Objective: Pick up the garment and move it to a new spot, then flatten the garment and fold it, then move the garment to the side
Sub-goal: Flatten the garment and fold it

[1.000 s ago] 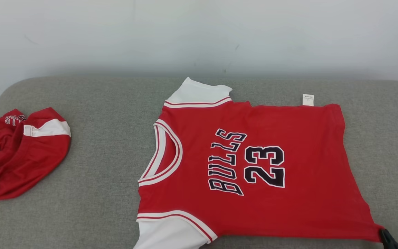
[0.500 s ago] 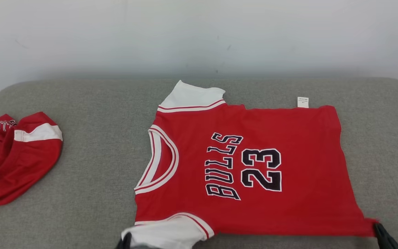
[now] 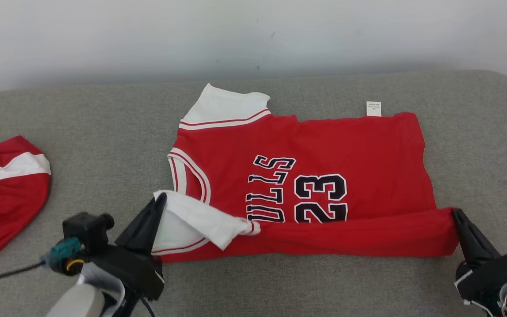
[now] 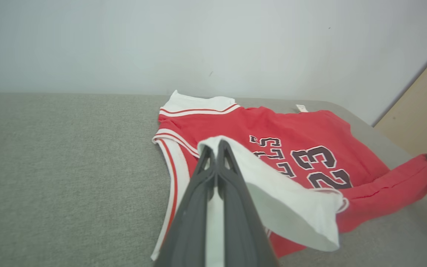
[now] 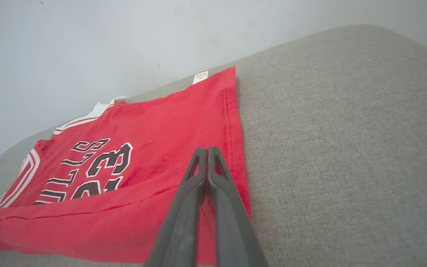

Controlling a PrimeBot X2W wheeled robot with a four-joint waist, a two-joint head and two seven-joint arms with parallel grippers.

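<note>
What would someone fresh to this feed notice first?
The red Bulls 23 jersey spread on the grey cushion, its near edge lifted and folded over the lettering. The left gripper has its jaws shut on the white sleeve, the right gripper on the hem corner. A second red garment lies crumpled at the far left.

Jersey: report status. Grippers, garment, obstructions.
Left gripper shut on the jersey at its white sleeve, right gripper shut at the hem corner. Near edge raised, draped over the lettering. Second red garment apart, far left.
</note>
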